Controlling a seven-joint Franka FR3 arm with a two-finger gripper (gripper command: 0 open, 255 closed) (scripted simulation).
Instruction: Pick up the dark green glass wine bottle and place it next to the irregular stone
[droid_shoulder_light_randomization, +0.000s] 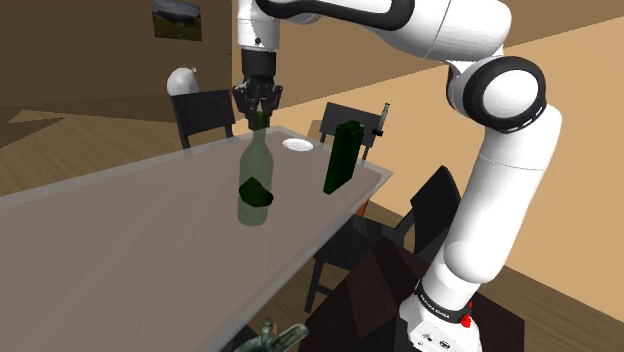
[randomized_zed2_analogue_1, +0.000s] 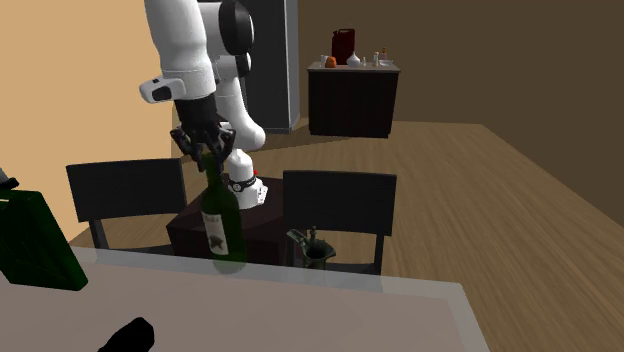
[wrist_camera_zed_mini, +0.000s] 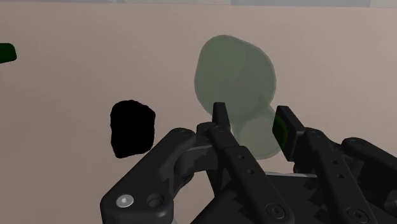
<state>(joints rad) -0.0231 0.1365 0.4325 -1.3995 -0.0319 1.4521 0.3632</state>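
Since the white arm (droid_shoulder_light_randomization: 500, 150) is the biggest thing around, it gets listed first: it's bent up from the stand and reached out over the long grey tabletop (droid_shoulder_light_randomization: 120, 260). Dark chairs (droid_shoulder_light_randomization: 205, 112) are set along the tabletop's far side in the shoulder view. In the second exterior view two more chair backs (randomized_zed2_analogue_1: 340, 200) are seen between the tabletop and the stand.

A see-through green wine bottle (droid_shoulder_light_randomization: 255, 170) is held upright over the tabletop, label facing the second exterior camera (randomized_zed2_analogue_1: 222, 225). Whether its base is actually touching the tabletop can't be told, tbh. A tall dark green box (droid_shoulder_light_randomization: 342, 155) is stood to the shoulder view's right of the bottle, clearly apart from it.

The black hand (droid_shoulder_light_randomization: 259, 108) is pinched onto the top of the bottle's neck. In the wrist view one finger is pressed on each side of the neck (wrist_camera_zed_mini: 253, 118), with the bottle's shoulders (wrist_camera_zed_mini: 235, 76) seen from above.

An irregular black stone (wrist_camera_zed_mini: 132, 128) is laid on the tabletop off to one side of the bottle, not touching it. A small white plate (droid_shoulder_light_randomization: 298, 145) is parked near the far edge, between bottle and box in the shoulder view.
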